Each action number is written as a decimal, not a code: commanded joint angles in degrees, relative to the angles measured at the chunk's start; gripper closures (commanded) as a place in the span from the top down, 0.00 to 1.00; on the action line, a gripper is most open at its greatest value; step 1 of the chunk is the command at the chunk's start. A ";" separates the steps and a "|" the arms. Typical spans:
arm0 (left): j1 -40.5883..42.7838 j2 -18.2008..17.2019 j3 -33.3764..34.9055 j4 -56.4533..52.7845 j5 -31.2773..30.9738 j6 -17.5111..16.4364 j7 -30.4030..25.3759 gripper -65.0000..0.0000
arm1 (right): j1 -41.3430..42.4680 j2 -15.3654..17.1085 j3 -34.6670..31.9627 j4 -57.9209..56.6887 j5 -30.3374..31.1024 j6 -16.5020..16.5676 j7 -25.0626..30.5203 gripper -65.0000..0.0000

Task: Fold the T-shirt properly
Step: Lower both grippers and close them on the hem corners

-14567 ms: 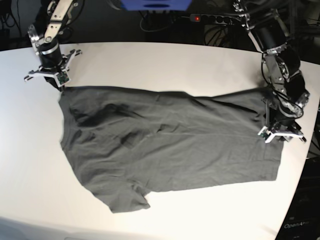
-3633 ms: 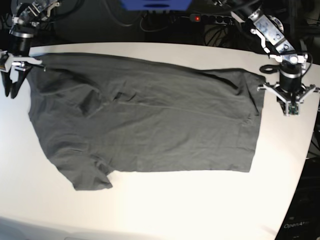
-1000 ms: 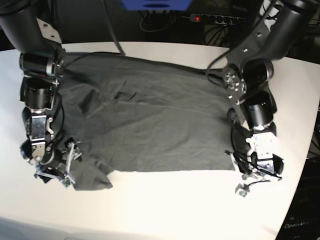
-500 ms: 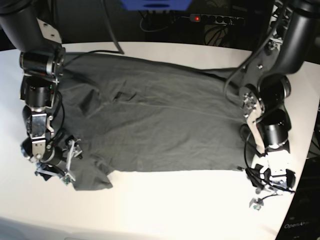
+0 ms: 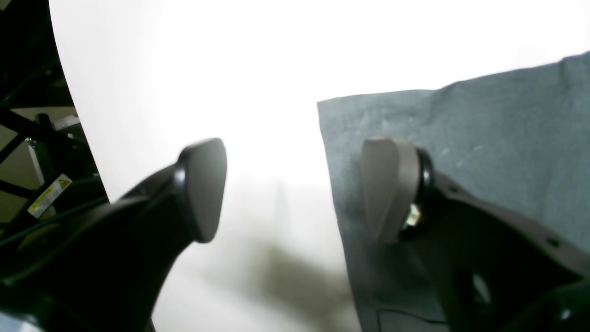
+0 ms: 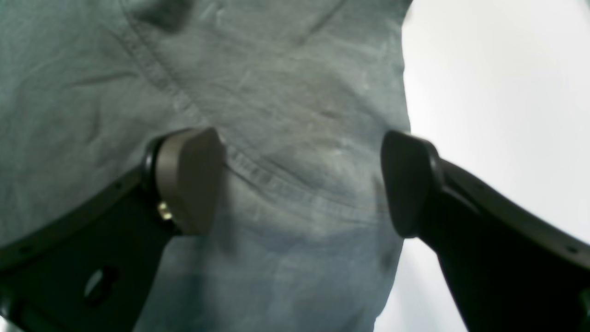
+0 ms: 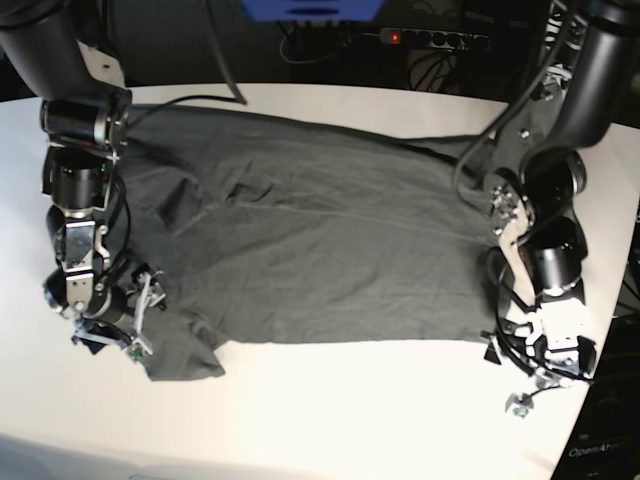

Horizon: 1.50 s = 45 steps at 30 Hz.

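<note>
The dark grey T-shirt (image 7: 320, 240) lies spread flat on the white table (image 7: 350, 410), with a sleeve at the front left. My left gripper (image 7: 507, 378) is open at the shirt's front right corner. In the left wrist view this gripper (image 5: 295, 189) has one pad (image 5: 389, 184) over the T-shirt's corner (image 5: 484, 120) and the other over bare table. My right gripper (image 7: 110, 335) is low over the front left sleeve. In the right wrist view it (image 6: 304, 182) stands open, straddling the wrinkled T-shirt cloth (image 6: 276, 69) near its edge. Neither gripper holds anything.
A power strip (image 7: 430, 38) with a red light and cables lie behind the table's back edge, beside a blue object (image 7: 312, 10). The table's right edge (image 7: 612, 300) runs close to my left arm. Bare table surface lies in front of the shirt.
My left gripper has moved toward the front right, to the shirt's corner, and its jaws have gone from partly open to wider open. My right gripper has moved to over the sleeve and gone from shut to open.
</note>
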 commanded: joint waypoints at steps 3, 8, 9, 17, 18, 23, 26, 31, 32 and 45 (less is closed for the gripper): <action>-2.27 -0.40 -0.01 0.51 -0.29 0.45 -3.79 0.64 | 1.51 0.71 0.06 0.96 0.50 -0.42 0.94 0.81; -2.27 -0.67 -0.10 -3.62 -0.73 0.62 -6.17 0.64 | 0.37 0.62 0.06 1.31 0.50 -0.42 0.94 0.81; -2.44 -0.76 -0.10 -5.56 -1.79 0.62 -6.61 0.64 | 0.28 0.62 0.06 1.22 0.50 -0.42 0.94 0.81; -3.50 -5.24 0.26 -15.67 -9.88 10.03 -11.97 0.64 | -0.69 0.71 0.06 1.40 0.50 -0.42 0.94 0.81; -3.50 -5.24 0.26 -16.19 -10.05 10.82 -12.67 0.64 | -0.69 0.71 0.06 1.40 0.50 -0.42 0.94 0.81; -3.32 -5.33 0.17 -16.72 -10.23 11.09 -13.11 0.64 | -0.86 0.71 0.06 1.40 0.50 -0.42 0.94 0.81; -3.15 -4.89 0.17 -16.72 -10.23 11.09 -13.38 0.64 | -0.86 0.71 0.06 1.40 0.50 -0.42 0.94 0.81; -2.53 -4.62 -0.01 -16.72 -10.40 11.35 -13.55 0.64 | -0.86 0.71 0.06 1.31 0.50 -0.42 0.94 0.81; -2.53 -4.62 -0.01 -16.72 -10.40 11.35 -13.55 0.64 | -0.86 0.79 0.06 1.31 0.50 -0.42 0.94 0.81; 0.64 -4.01 -0.01 -16.81 -16.20 11.44 -16.89 0.64 | -0.86 0.71 0.06 1.31 0.50 -0.42 0.94 0.81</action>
